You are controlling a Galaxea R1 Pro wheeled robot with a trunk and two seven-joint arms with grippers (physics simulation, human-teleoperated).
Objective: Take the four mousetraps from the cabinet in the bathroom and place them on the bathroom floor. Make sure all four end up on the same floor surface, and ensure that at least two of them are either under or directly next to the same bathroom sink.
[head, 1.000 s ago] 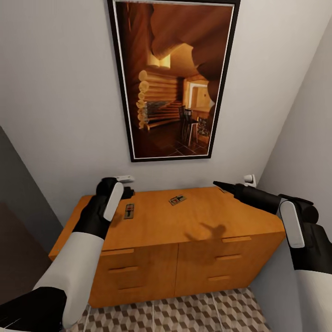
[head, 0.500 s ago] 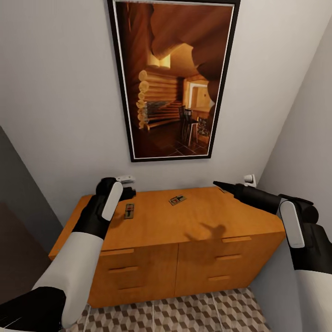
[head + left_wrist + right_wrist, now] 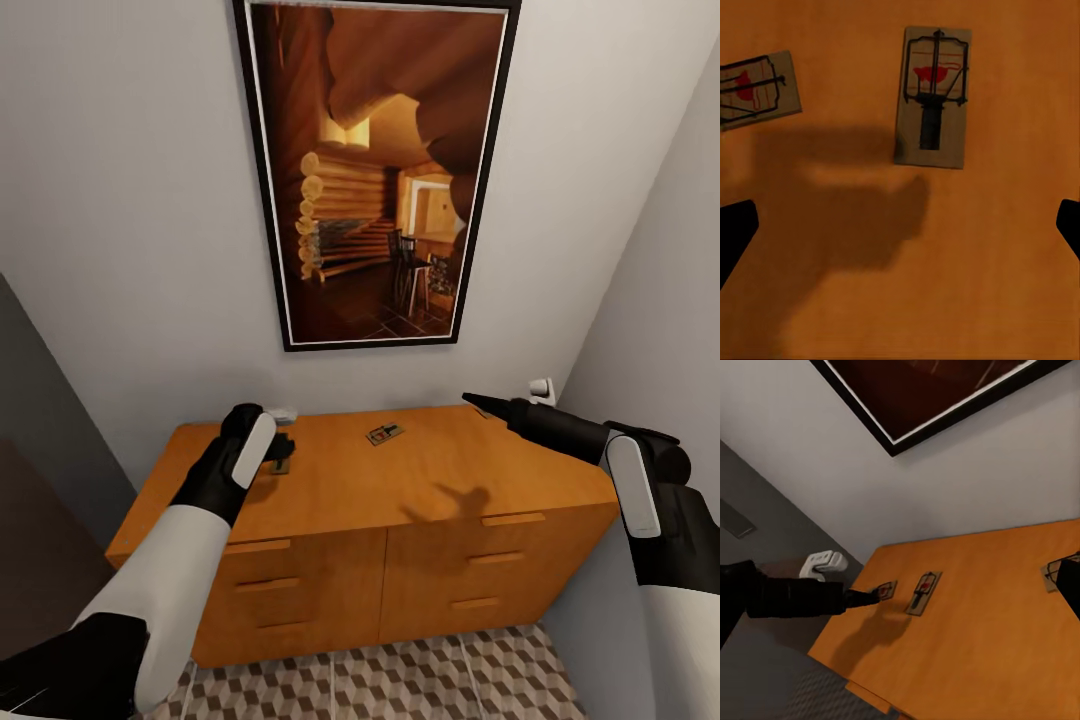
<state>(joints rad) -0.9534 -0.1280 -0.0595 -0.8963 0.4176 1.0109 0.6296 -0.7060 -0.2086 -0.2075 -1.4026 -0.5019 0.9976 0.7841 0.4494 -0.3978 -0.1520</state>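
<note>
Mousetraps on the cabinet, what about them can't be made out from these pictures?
- Total count: three mousetraps show on the cabinet top; a fourth cannot be confirmed.
- Head view: the left gripper covers most of one mousetrap.
- Left wrist view: the second mousetrap is cut off by the picture edge; the first mousetrap shows whole.
- Right wrist view: the right gripper hides part of the trap nearest it.

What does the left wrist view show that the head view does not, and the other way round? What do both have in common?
Left wrist view: a mousetrap and a second mousetrap close up, red marks and wire bars clear, with the left fingers wide apart. Head view: the framed picture, the drawers, the tiled floor, the right gripper. Shared: the orange cabinet top.
</note>
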